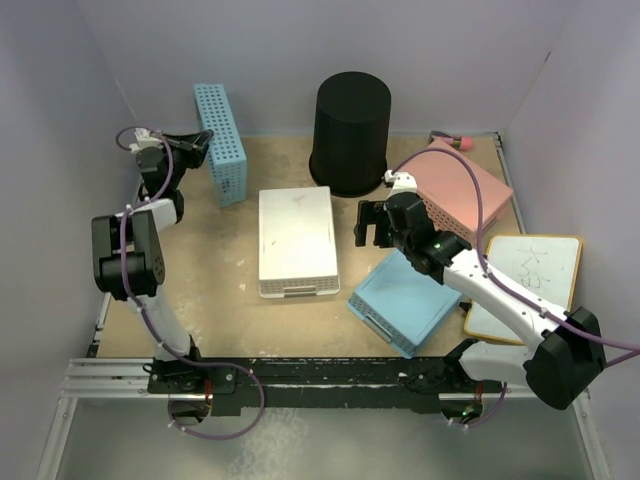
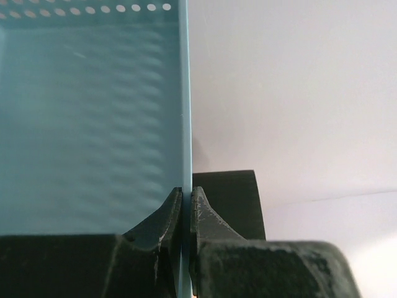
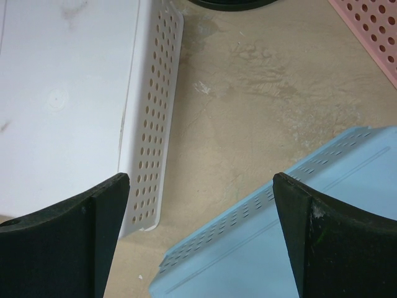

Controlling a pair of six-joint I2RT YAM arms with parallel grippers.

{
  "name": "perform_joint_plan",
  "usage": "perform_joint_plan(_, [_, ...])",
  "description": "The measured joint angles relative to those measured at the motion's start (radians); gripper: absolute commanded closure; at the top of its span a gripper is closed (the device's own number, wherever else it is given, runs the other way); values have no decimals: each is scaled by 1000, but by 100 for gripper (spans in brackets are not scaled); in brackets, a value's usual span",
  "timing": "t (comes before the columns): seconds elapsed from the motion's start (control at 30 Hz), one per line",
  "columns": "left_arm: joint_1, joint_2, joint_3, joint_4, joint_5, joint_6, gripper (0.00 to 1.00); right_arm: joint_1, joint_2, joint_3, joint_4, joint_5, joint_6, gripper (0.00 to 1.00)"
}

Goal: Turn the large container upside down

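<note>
Black bin (image 1: 350,125) far centre, rim down. Left claw (image 2: 186,194) pinches upright blue basket (image 2: 87,124) wall; right claw (image 3: 200,183) gapes empty.

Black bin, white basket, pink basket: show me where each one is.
black bin (image 1: 350,135): overhead view, on its side wall.
white basket (image 1: 296,235): overhead view, on its flat top face.
pink basket (image 1: 452,190): overhead view, on its perforated top face.

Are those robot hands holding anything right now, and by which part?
The left gripper pinches the upright blue basket by the thin edge of one wall. The right gripper is open and holds nothing.
</note>
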Motion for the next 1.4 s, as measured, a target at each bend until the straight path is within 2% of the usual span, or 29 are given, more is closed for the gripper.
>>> perform_joint_plan(0.17, [2, 135, -6, 250, -1, -158, 100, 0, -17, 0, -7, 3, 5, 0])
perform_joint_plan(0.27, [6, 137, -47, 335, 4, -198, 100, 0, -18, 0, -10, 3, 8, 0])
perform_joint_plan(0.4, [34, 89, -117, 350, 9, -197, 100, 0, -17, 0, -13, 2, 11, 0])
perform_joint_plan(0.53, [95, 1, -197, 286, 17, -164, 100, 0, -10, 0, -11, -1, 13, 0])
perform_joint_plan(0.7, [175, -23, -239, 250, 37, -158, 100, 0, 14, 0, -7, -10, 14, 0])
perform_joint_plan(0.9, [196, -61, -238, 122, 47, -79, 100, 0, 22, 0, -5, -21, 14, 0])
perform_joint_plan(1.07, [200, -134, -224, -60, 40, 41, 100, 0, 22, 0, -5, -23, 14, 0])
perform_joint_plan(1.27, [203, -186, -174, -286, 15, 205, 70, 0, 22, 0, -4, -24, 14, 0])
perform_joint_plan(1.4, [198, -182, -188, -528, -6, 324, 59, 0, 22, 0, -2, -24, 14, 0])
